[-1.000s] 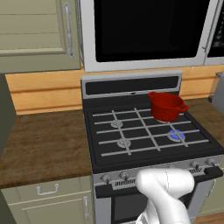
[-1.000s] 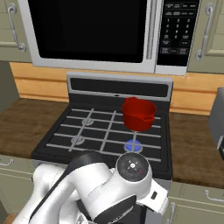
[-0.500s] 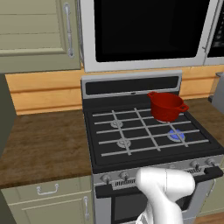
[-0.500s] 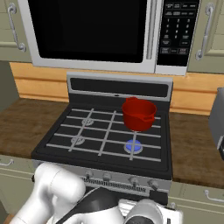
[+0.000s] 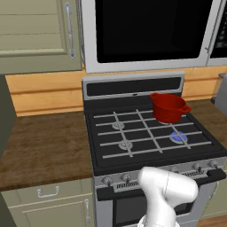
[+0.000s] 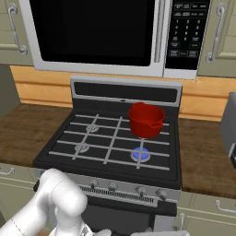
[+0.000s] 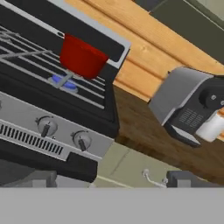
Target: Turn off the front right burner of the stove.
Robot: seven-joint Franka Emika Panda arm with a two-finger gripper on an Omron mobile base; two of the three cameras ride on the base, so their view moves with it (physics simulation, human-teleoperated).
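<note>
The stove has a black cooktop with grey grates. Its front right burner glows blue. Just behind it, a red pot sits on the back right burner. Silver knobs line the steel front; the two right ones are close ahead in the hand view. My gripper is open, low in front of the stove's right end and apart from the knobs, with nothing between its fingertips.
A grey appliance stands on the wooden counter right of the stove. A microwave hangs above it. A drawer with a metal handle is below the right counter. My white arm blocks the oven front.
My arm has folded down and dropped out of the middle of the right base view, carrying the hand lower in front of the stove. The jaws stayed open.
</note>
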